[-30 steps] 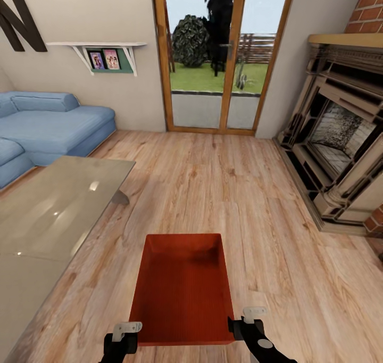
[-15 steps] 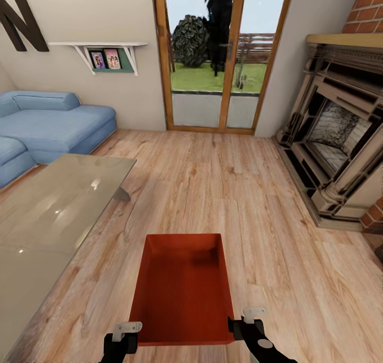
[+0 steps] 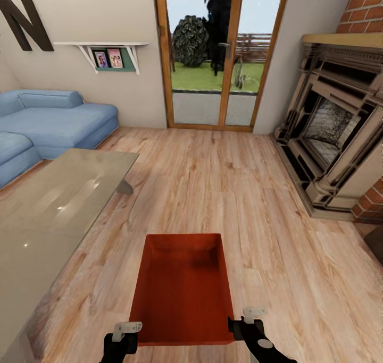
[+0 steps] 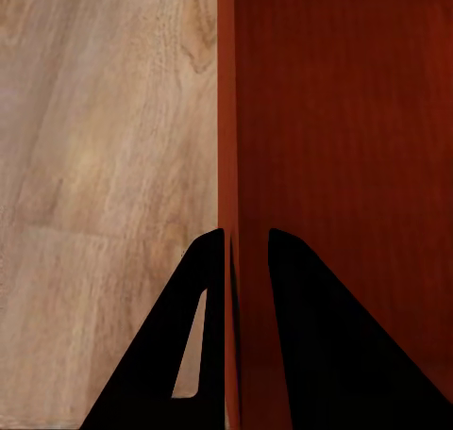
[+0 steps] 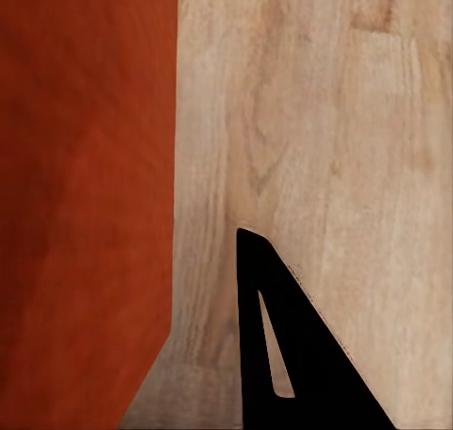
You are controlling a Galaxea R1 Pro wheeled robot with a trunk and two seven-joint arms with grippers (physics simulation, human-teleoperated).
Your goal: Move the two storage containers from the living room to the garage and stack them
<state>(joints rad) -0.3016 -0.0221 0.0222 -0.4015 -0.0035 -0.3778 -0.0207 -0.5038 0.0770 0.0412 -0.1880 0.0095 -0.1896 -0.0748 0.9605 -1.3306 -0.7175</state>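
Note:
One orange-red storage container (image 3: pixel 183 294) hangs level just above the wood-plank floor of the living room, straight ahead of me. My left gripper (image 3: pixel 127 329) is at its near left corner. In the left wrist view the two black fingers (image 4: pixel 212 336) straddle the thin container (image 4: pixel 340 119) wall and are shut on it. My right gripper (image 3: pixel 254 315) sits at the near right corner. In the right wrist view one finger (image 5: pixel 274 326) shows outside the container (image 5: pixel 85 166) wall with a strip of floor between; the other finger is hidden.
A glass-topped table (image 3: pixel 48 214) stands at the left and a blue sofa (image 3: pixel 53 121) behind it. Glazed doors (image 3: pixel 221 55) are straight ahead. The fireplace (image 3: pixel 335 134) with brick surround lines the right side. Wood floor (image 3: pixel 223 177) runs open between table and fireplace.
The whole view has shifted as if I am backing away: more floor shows, and the fireplace and sofa sit closer to the middle. The container and both grippers keep their places relative to me.

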